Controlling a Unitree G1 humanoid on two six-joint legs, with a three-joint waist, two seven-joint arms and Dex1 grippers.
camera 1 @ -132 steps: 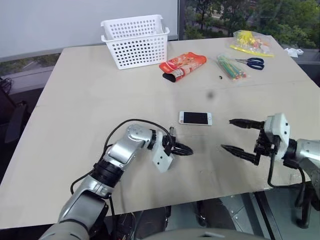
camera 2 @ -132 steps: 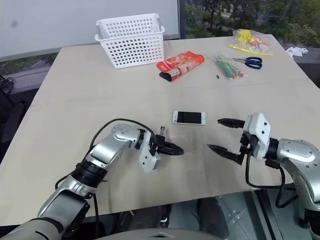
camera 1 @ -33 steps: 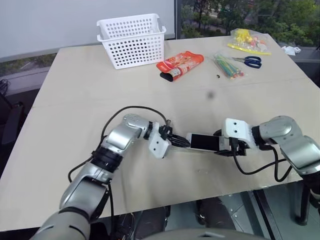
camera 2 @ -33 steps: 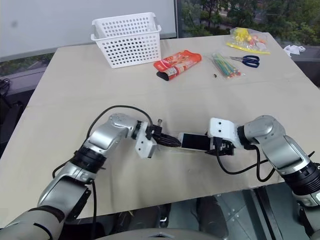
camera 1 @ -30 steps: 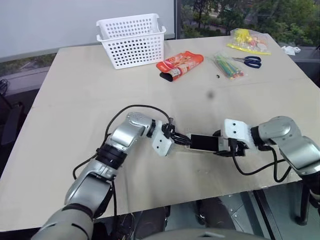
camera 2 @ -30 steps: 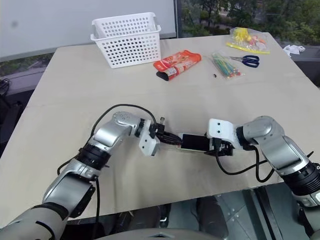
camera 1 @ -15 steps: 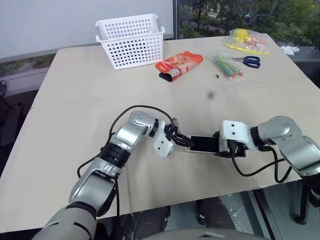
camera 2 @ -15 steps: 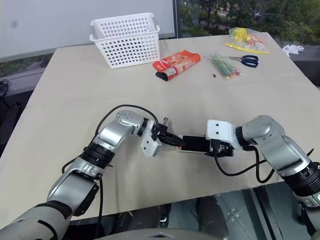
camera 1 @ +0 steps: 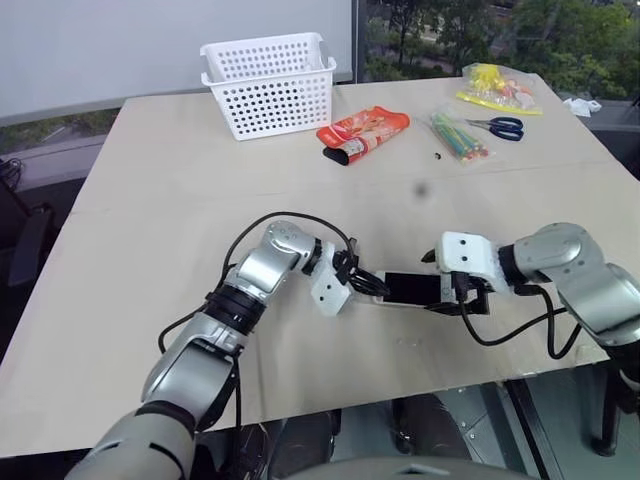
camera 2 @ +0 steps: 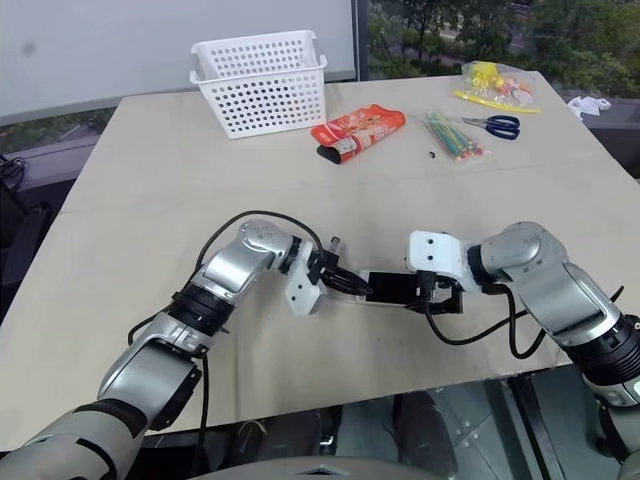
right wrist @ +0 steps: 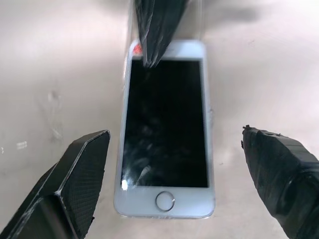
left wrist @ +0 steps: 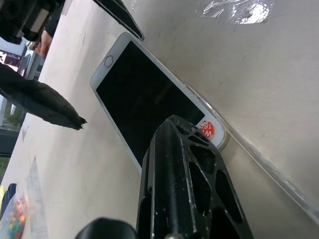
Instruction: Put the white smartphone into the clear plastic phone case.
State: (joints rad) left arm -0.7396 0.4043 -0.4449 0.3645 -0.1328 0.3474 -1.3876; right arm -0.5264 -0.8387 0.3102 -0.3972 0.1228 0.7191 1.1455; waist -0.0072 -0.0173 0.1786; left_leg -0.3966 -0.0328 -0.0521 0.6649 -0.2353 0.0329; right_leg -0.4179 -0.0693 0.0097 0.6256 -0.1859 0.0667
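Step in hand: the white smartphone [right wrist: 167,132] is judged to be at the seating stage, lying screen-up on the worktop [camera 1: 180,200] between the two end effectors.
How it is best done: the phone should be pressed flat into the clear plastic phone case [left wrist: 259,164] from the pinned end first, then along its length, so that no corner rides over the case lip; pressure should be kept light and straight down.
Left end effector [camera 2: 355,287]: fingers are together, and their tip rests on the end of the phone that carries a small red mark, as seen from the left wrist.
Right end effector [right wrist: 177,174]: fingers stand wide apart, one on each side of the phone's home-button end, with nothing touched or held.
Phone relative to the end effectors: it lies directly between the right fingers and under the left tip.
Case: only a faint glossy edge is seen along the phone's side by the left tip; whether the phone is fully seated in it cannot be told.
Risk: a sideways push from the left tip could slide phone and case together.
Farther off: a white basket [camera 1: 268,82], a red packet [camera 1: 363,132] and scissors [camera 1: 498,126] lie well apart from both end effectors.
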